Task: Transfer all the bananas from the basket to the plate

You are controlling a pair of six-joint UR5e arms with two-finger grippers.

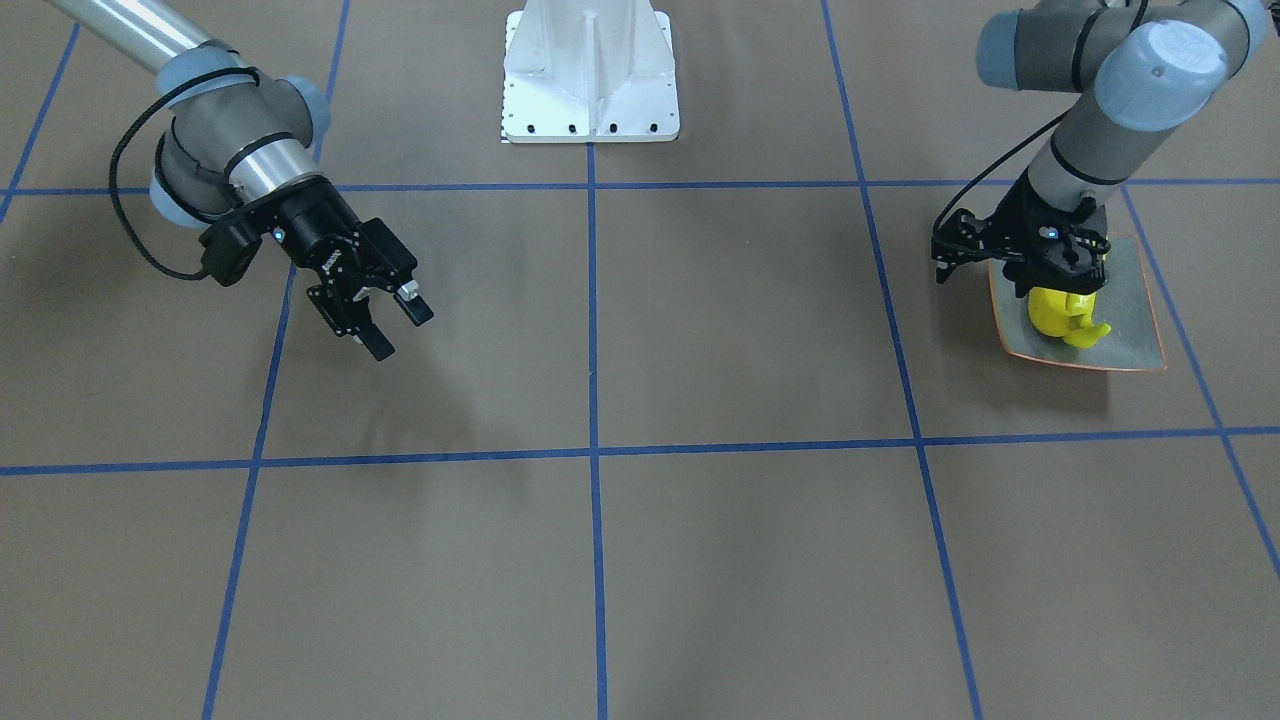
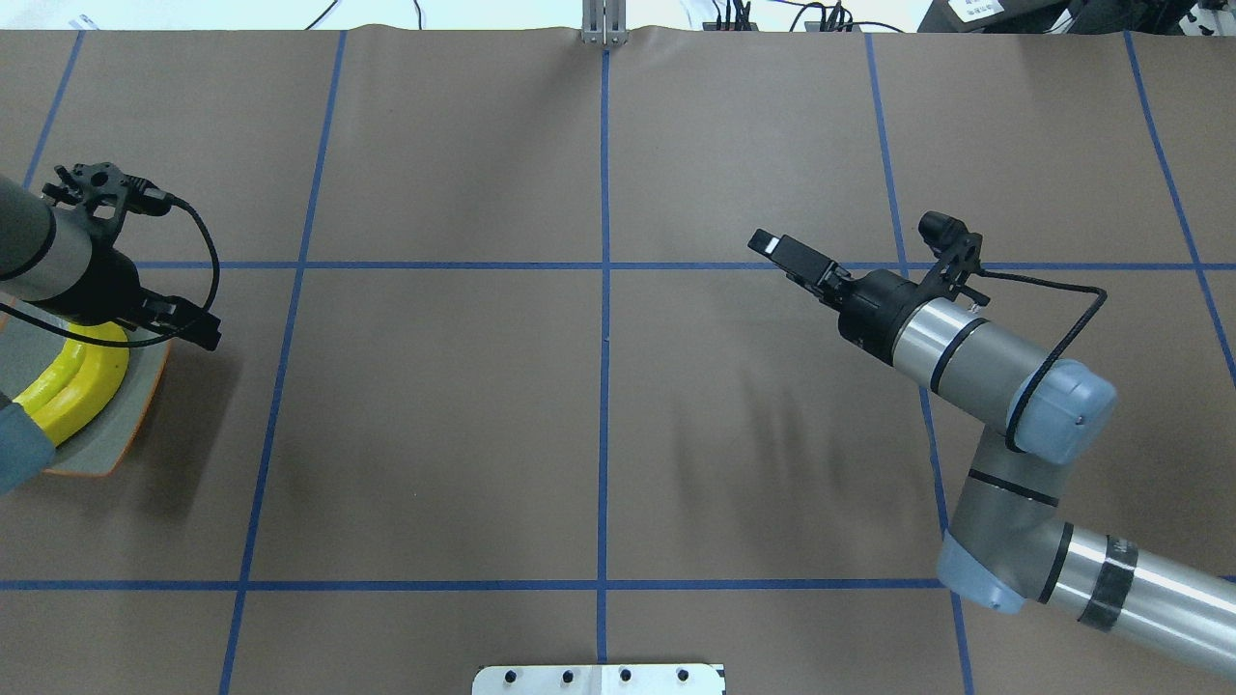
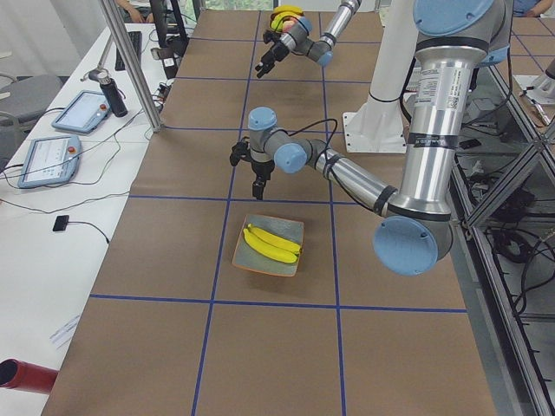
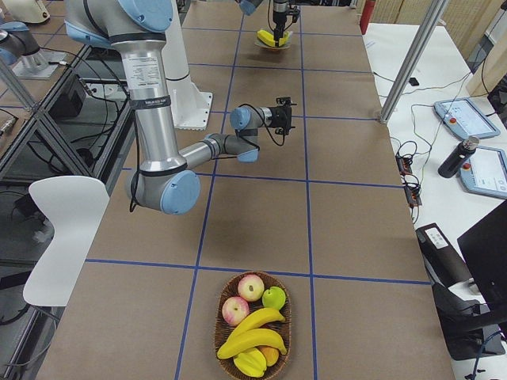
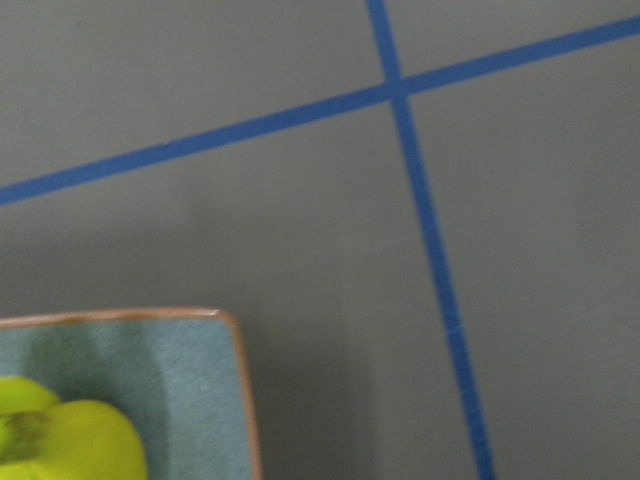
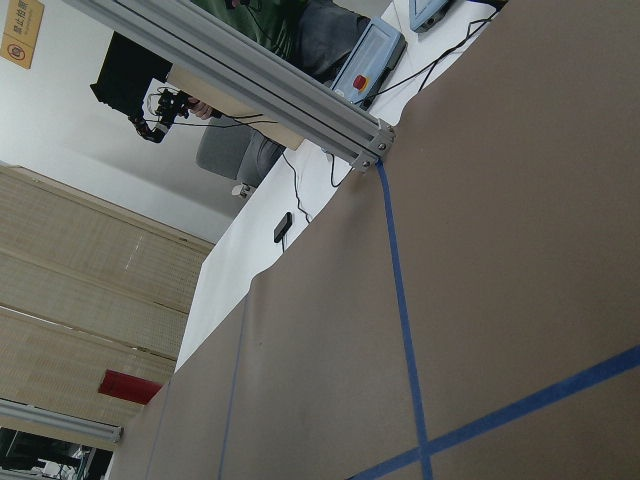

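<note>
Two yellow bananas (image 3: 270, 245) lie side by side on the grey-green plate (image 3: 290, 227) with its orange rim. In the front view, my left gripper (image 1: 1062, 290) points straight down just above the bananas (image 1: 1060, 315) and the plate (image 1: 1130, 320). Its fingers are apart and hold nothing. My right gripper (image 1: 395, 325) hangs open and empty over bare table, far from both. At the table's right end, the wicker basket (image 4: 289, 317) holds more bananas (image 4: 252, 340). The left wrist view shows a plate corner (image 5: 180, 380) and a banana end (image 5: 70, 440).
Two red apples (image 4: 251, 286) and a green apple (image 4: 274, 298) share the basket. The white robot base (image 1: 590, 70) stands at the table's robot-side edge. Side tables with tablets (image 4: 463, 119) and metal posts (image 3: 130, 61) flank the operators' side.
</note>
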